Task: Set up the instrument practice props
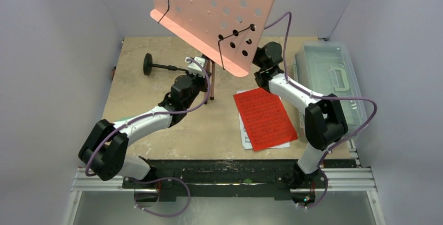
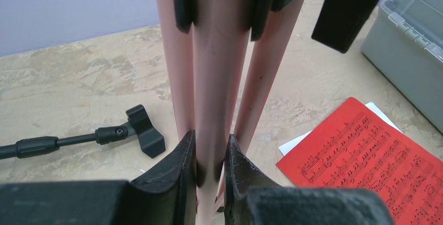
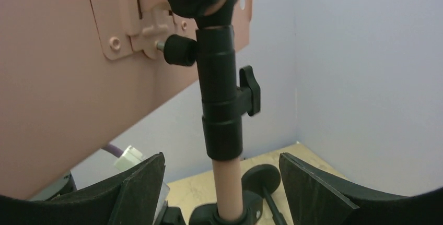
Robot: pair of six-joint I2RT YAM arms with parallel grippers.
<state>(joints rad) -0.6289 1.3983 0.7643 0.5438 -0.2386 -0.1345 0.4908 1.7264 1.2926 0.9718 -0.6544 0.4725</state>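
**Stand held upright; pages and props not yet placed**

Top view: the pink music stand [image 1: 214, 6] rises by the middle of the tabletop's [image 1: 136, 86] far edge, pole vertical, perforated desk tilted. The red and white pages [image 1: 264, 118] lie flat toward the near right, the small black stand [image 1: 156, 67] on its side near the far left corner; no recorder shows.
Left wrist: the left gripper [image 2: 210, 149] pinches the pole narrowly, legs seemingly folded alongside.
Right wrist: the right gripper [image 3: 222, 162] gapes wide around the upper pole, touching nothing.
Most steps look undone.
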